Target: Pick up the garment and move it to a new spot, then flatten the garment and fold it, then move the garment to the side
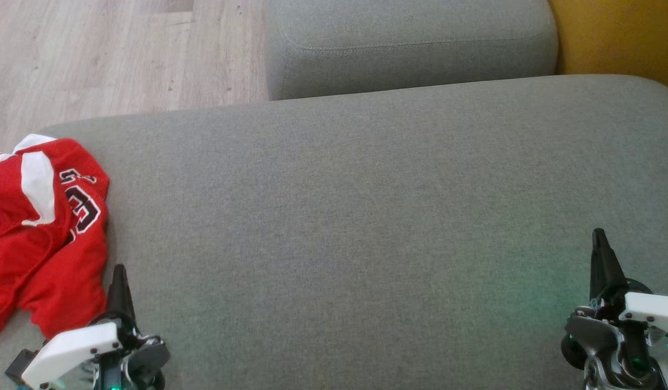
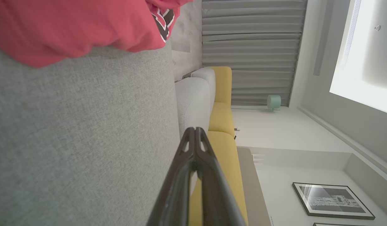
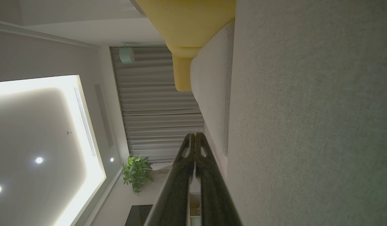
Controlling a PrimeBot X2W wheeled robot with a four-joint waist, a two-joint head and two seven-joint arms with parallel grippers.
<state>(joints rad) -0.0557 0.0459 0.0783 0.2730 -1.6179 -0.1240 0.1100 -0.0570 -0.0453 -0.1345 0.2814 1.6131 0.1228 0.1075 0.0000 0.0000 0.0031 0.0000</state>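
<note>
Here, red garment (image 1: 41,244) bunched at grey cushion (image 1: 366,216) edge, beside left jaws, both jaws closed, empty

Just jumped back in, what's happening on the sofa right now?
Nothing is being handled yet. The red garment lies crumpled at the left edge of the grey cushion. The left hand is shut and empty just beside it; the right hand is shut and empty at the far side.

One red garment (image 1: 36,227), two grey cushions (image 1: 366,244) (image 1: 410,49), two pincers (image 1: 118,271) (image 1: 599,234), one potted plant (image 3: 137,171)
</note>
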